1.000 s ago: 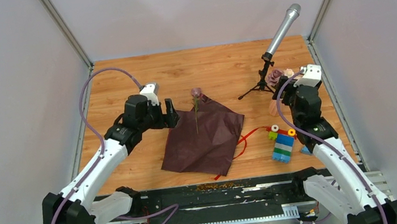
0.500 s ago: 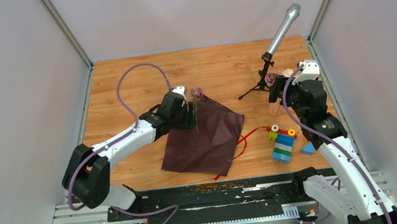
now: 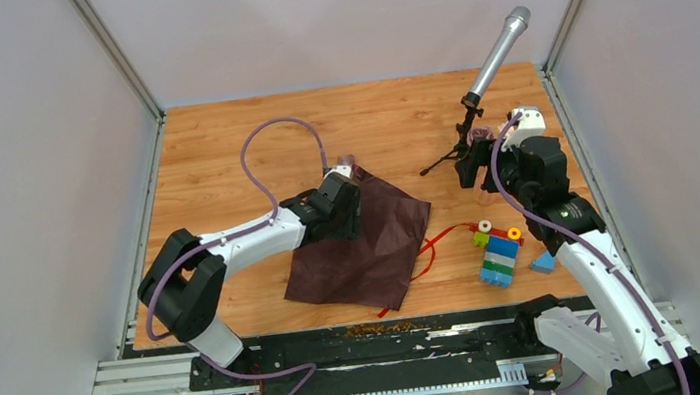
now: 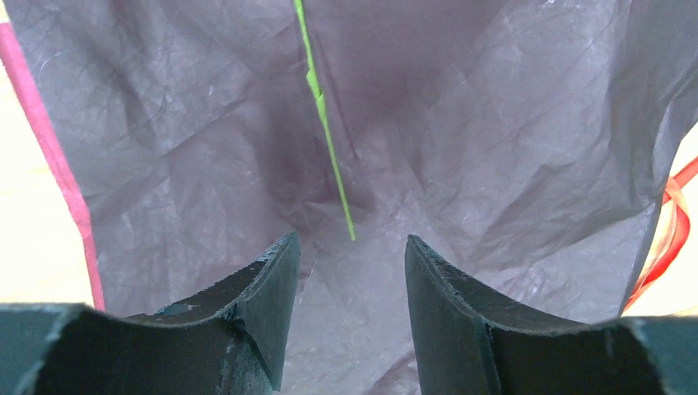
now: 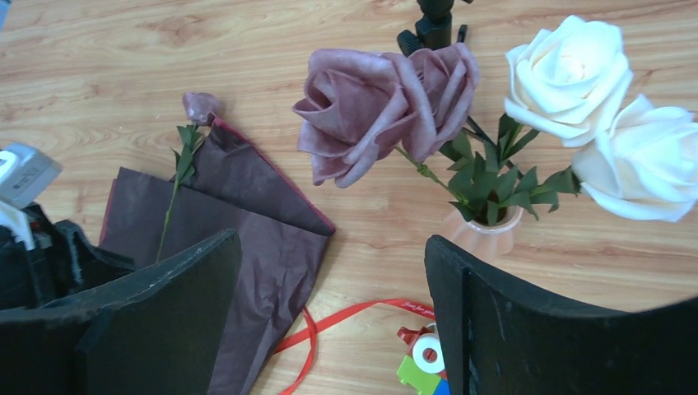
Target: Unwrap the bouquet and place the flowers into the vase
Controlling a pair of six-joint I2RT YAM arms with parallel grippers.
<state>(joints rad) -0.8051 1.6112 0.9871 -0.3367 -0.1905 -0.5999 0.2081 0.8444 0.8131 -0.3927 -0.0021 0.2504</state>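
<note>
Jaws of the left gripper [image 4: 352,247] stand apart and empty over the unfolded maroon wrapping paper [image 4: 494,148], with one green stem [image 4: 325,123] ending just ahead of them. We see the right gripper [image 5: 331,239] wide open, holding nothing, near the vase [image 5: 486,234], which seems to hold mauve and cream roses [image 5: 568,74]. Red ribbon [image 5: 346,317] lies on the worktop [image 5: 123,49].

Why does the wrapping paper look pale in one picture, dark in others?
Left wrist view: bright exposure greys the wrapping paper, washes out the table; top external view: even light, dark maroon; right wrist view: white roses nearly glare out.
</note>
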